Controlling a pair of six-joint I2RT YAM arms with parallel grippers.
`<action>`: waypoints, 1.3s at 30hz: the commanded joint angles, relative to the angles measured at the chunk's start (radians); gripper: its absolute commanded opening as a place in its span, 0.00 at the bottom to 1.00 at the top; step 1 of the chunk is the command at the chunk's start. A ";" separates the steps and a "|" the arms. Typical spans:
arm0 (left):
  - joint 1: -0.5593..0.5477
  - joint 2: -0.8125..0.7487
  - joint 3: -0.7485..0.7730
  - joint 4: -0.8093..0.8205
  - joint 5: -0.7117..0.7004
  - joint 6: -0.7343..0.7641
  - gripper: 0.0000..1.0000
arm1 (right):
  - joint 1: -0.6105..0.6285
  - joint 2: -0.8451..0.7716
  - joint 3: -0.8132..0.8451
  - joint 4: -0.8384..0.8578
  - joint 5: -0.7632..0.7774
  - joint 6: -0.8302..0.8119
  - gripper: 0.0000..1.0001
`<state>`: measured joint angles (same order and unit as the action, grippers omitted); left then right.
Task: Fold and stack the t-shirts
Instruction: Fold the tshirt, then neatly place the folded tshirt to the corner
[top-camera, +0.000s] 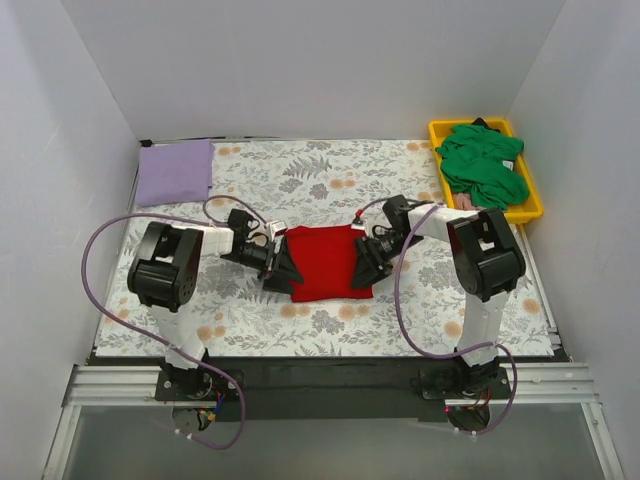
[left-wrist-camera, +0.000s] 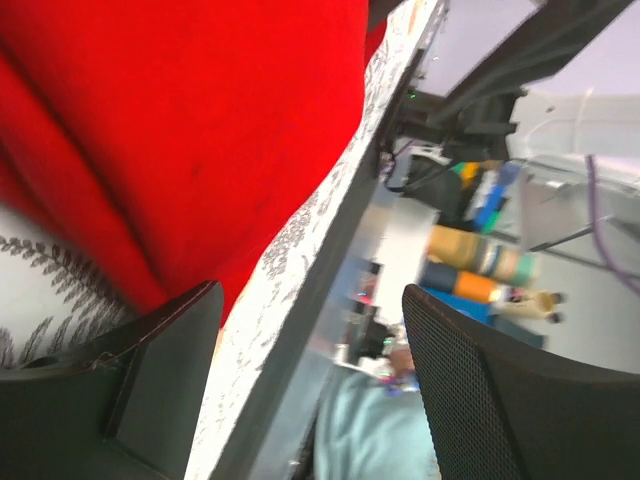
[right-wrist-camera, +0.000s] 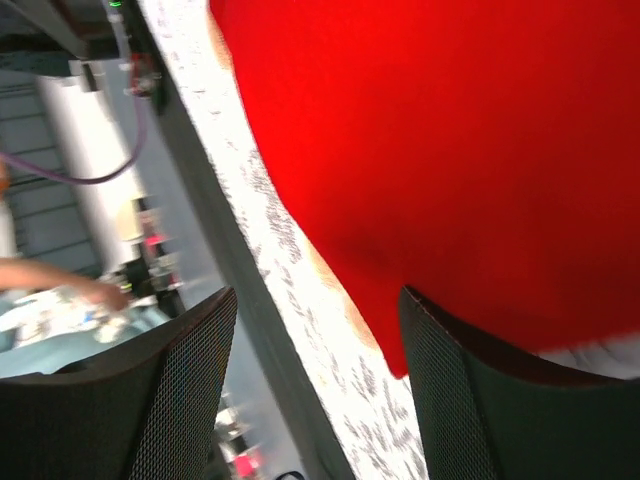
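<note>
The red t-shirt (top-camera: 326, 261) lies folded into a rectangle in the middle of the floral cloth. It fills the upper part of the left wrist view (left-wrist-camera: 180, 120) and of the right wrist view (right-wrist-camera: 450, 140). My left gripper (top-camera: 283, 272) is at its left edge, open, nothing between the fingers (left-wrist-camera: 160, 370). My right gripper (top-camera: 362, 268) is at its right edge, open and empty; its fingers (right-wrist-camera: 480, 390) stand wide. The lavender t-shirt (top-camera: 174, 171) lies folded at the back left. The green t-shirt (top-camera: 484, 165) lies crumpled in the yellow tray (top-camera: 532, 210).
The floral table cloth (top-camera: 330, 180) covers the table. The yellow tray stands at the back right corner. White walls close the left, back and right sides. Purple cables (top-camera: 100, 250) loop beside both arms. The table's near edge (left-wrist-camera: 330, 270) shows in both wrist views.
</note>
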<state>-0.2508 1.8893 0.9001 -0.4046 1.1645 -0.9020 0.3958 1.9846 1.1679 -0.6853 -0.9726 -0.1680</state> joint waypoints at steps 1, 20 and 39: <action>0.021 -0.141 0.042 -0.201 -0.037 0.239 0.72 | -0.020 -0.134 0.013 -0.026 0.146 -0.053 0.73; 0.424 -0.389 0.102 -0.277 -0.377 0.011 0.84 | 0.511 -0.262 0.162 0.136 0.923 -0.183 0.57; 0.424 -0.340 0.051 -0.212 -0.491 -0.075 0.86 | 0.709 -0.018 0.348 0.141 0.907 -0.159 0.48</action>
<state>0.1738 1.5547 0.9485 -0.6270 0.6846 -0.9695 1.0958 1.9442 1.4784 -0.5484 -0.0494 -0.3382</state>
